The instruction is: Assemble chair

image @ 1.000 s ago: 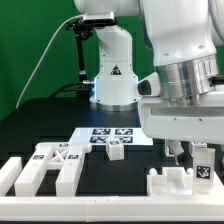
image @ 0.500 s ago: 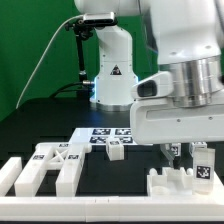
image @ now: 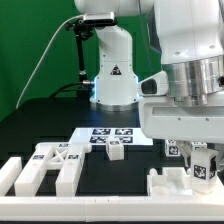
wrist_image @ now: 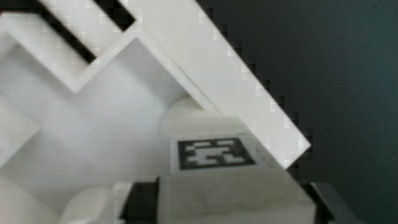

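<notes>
On the exterior view's left, a cluster of white chair parts (image: 50, 168), a tagged flat panel with bars beside it, lies on the black surface (image: 50, 118) just behind the plain white border rail (image: 100, 212). Toward the middle lies the marker board (image: 98, 134), and a small tagged cube (image: 117, 151) sits at its front edge. Behind them stands the arm's base (image: 112, 75). On the exterior view's right a notched white block (image: 172, 185) rests near the rail. Just beside it the hand (image: 202, 162) hangs low, clenched on an upright tagged bar (image: 204, 172). In the wrist view the dark fingers (wrist_image: 139, 200) press both sides of that bar (wrist_image: 222, 160), its tag facing the camera.
</notes>
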